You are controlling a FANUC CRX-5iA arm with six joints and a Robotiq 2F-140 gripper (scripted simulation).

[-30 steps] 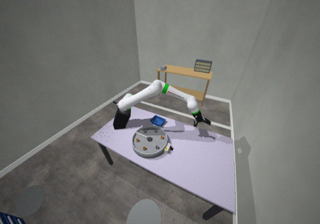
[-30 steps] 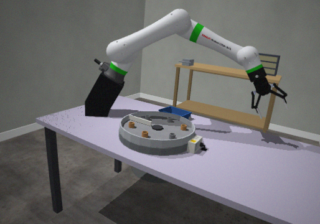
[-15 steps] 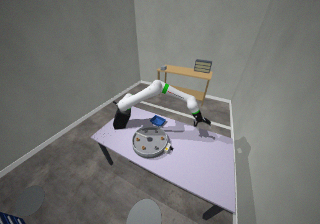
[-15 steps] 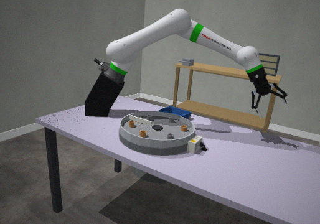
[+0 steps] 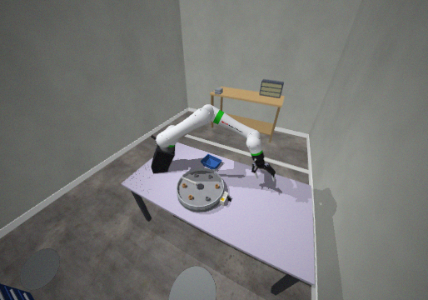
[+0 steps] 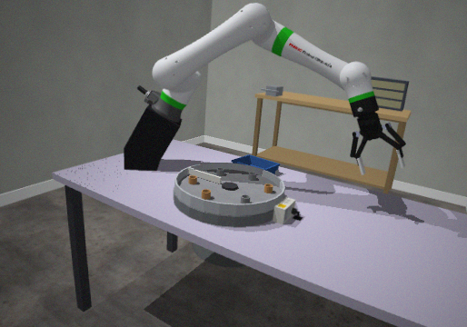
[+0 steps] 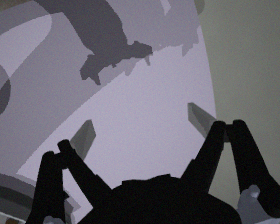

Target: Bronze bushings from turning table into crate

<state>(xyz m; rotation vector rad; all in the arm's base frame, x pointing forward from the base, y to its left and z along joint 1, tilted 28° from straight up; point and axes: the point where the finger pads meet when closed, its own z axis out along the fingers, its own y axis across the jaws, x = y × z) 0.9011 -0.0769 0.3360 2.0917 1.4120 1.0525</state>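
The round grey turning table (image 6: 229, 193) stands on the lilac table top; it also shows in the top view (image 5: 201, 189). On it are three bronze bushings (image 6: 193, 180) (image 6: 206, 194) (image 6: 268, 188) and steel bushings (image 6: 245, 198) (image 6: 253, 176). A blue crate (image 6: 255, 163) sits just behind the turning table, also in the top view (image 5: 211, 161). My gripper (image 6: 381, 159) is open and empty, hanging in the air well to the right of the turning table and crate. In the wrist view its fingers spread wide over bare table top.
A white bar (image 6: 204, 174) lies across the turning table, and a small control box (image 6: 283, 210) sits at its rim. A wooden shelf unit (image 6: 327, 135) stands behind the table. The robot base (image 6: 150, 137) is at the table's far left.
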